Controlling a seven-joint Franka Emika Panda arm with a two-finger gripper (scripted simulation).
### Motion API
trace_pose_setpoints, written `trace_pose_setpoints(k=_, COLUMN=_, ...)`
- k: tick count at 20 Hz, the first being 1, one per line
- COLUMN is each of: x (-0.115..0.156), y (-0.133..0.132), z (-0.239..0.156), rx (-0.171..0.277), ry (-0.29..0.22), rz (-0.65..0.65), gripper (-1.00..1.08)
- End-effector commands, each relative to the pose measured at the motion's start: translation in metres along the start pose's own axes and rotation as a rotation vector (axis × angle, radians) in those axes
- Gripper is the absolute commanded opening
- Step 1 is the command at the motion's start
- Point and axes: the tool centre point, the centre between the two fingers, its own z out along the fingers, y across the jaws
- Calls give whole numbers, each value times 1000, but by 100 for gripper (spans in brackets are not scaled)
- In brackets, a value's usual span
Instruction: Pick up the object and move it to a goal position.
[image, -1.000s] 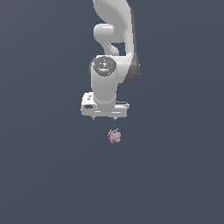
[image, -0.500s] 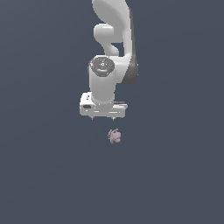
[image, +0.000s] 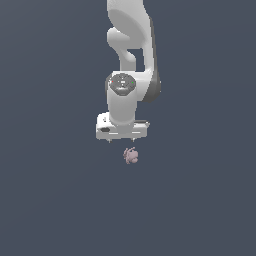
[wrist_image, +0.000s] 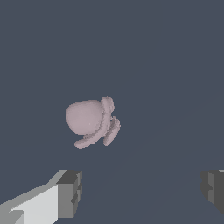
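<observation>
The object (image: 131, 155) is a tiny lumpy pale pink-mauve blob lying on the dark grey surface. In the wrist view it (wrist_image: 92, 121) shows as a rounded lump with curved flaps on one side. My white gripper (image: 123, 141) hangs just above it, slightly to the exterior view's left of it, not touching. The gripper is open and empty: in the wrist view the two grey fingertips (wrist_image: 70, 194) stand wide apart, and the object lies beyond the gap between them.
The white arm (image: 131, 60) rises straight up behind the gripper. A flat dark grey surface (image: 50, 200) spreads all around, with no other objects in view.
The gripper has shifted slightly to the exterior view's right and a little lower, closer over the object. The object has not moved.
</observation>
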Motion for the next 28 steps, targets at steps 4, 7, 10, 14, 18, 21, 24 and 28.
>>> trace_pose_setpoints(k=4, x=15, y=-19, z=20, rx=18, ry=26, rz=-119, gripper=100)
trace_pose_setpoints(k=7, x=21, y=-28, z=28, rx=27, ry=39, rz=-171, gripper=100)
trace_pose_setpoints(k=10, x=26, y=-34, z=34, rx=33, ry=49, rz=-208, gripper=100)
trace_pose_setpoints(k=14, x=29, y=-39, z=39, rx=38, ry=56, rz=-234, gripper=100)
trace_pose_setpoints(k=18, x=28, y=-39, z=39, rx=38, ry=55, rz=-233, gripper=100)
trace_pose_setpoints(k=21, x=29, y=-39, z=45, rx=38, ry=55, rz=-233, gripper=100)
trace_pose_setpoints(k=24, x=29, y=-40, z=58, rx=38, ry=56, rz=-235, gripper=100)
trace_pose_setpoints(k=28, x=30, y=-41, z=79, rx=39, ry=57, rz=-237, gripper=100)
